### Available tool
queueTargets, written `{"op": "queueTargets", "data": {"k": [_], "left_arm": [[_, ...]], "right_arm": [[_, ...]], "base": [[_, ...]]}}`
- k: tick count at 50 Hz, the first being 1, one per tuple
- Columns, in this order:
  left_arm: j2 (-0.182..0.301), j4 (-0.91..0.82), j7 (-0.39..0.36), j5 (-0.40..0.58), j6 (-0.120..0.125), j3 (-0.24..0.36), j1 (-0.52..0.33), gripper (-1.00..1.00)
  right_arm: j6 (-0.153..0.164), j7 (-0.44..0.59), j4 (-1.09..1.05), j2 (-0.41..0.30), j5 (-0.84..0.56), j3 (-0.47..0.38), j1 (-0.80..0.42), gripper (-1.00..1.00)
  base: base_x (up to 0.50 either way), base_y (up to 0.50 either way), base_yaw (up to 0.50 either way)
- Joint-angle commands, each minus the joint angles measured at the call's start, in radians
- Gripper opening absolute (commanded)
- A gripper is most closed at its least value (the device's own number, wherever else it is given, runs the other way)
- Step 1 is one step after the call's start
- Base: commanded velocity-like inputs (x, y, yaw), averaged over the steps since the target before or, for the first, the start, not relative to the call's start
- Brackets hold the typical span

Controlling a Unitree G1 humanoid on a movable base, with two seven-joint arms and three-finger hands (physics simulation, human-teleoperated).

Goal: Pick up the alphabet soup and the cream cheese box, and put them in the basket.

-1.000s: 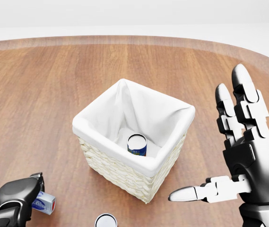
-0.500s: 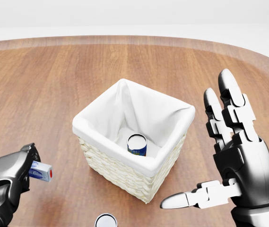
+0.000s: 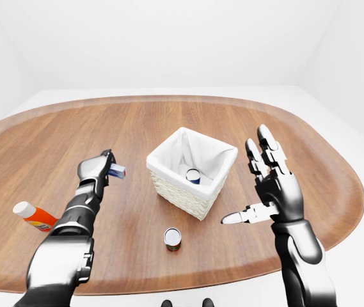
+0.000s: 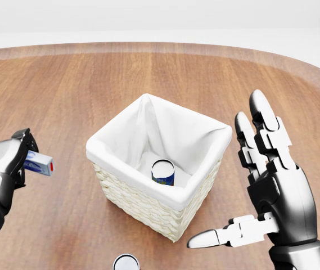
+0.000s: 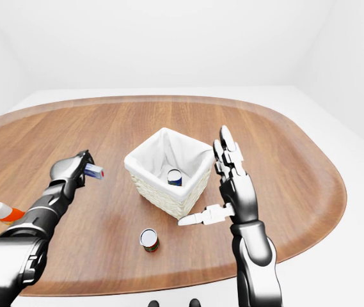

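The white-lined wicker basket (image 4: 127, 197) stands mid-table. The alphabet soup can (image 4: 162, 172) stands upright inside it. My left hand (image 4: 14, 162) is shut on the small blue-and-white cream cheese box (image 4: 39, 163) and holds it above the table, to the left of the basket. It also shows in the left-eye view (image 3: 117, 171). My right hand (image 4: 249, 191) is open and empty, fingers spread, to the right of the basket.
A second can (image 3: 173, 238) stands on the wooden table (image 3: 169, 118) below the basket in the view. An orange-and-white bottle (image 3: 33, 217) lies at the left near the table's edge.
My left hand has lifted the cream cheese box up from the table's lower left. My right hand has drifted slightly left and down, still open.
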Motion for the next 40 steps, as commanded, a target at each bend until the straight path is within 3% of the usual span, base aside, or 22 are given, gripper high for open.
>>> {"op": "queueTargets", "data": {"k": [1, 11, 19, 31, 40], "left_arm": [[0.021, -0.062, -0.019, -0.076, 0.000, 0.006, -0.063, -1.00], [-0.006, -0.169, -0.065, -0.075, 0.000, 0.005, -0.064, -1.00], [-0.039, -0.187, -0.052, -0.060, 0.000, -0.002, -0.047, -1.00], [-0.080, -0.385, -0.142, -0.050, 0.000, 0.011, -0.009, -1.00], [-0.063, -0.540, -0.225, -0.057, 0.000, 0.046, -0.017, -1.00]], "right_arm": [[0.000, 0.004, 0.014, 0.000, -0.003, 0.005, 0.001, 1.00], [0.000, 0.005, 0.018, -0.001, -0.008, 0.006, -0.002, 1.00], [0.000, 0.006, 0.025, 0.000, -0.012, 0.010, 0.002, 1.00], [0.000, 0.008, 0.022, 0.000, -0.018, 0.018, 0.011, 1.00], [0.000, 0.010, 0.022, 0.001, -0.022, 0.023, 0.017, 1.00]], "base": [[0.00, 0.00, 0.00], [0.00, 0.00, 0.00], [0.00, 0.00, 0.00], [0.00, 0.00, 0.00], [0.00, 0.00, 0.00]]}}
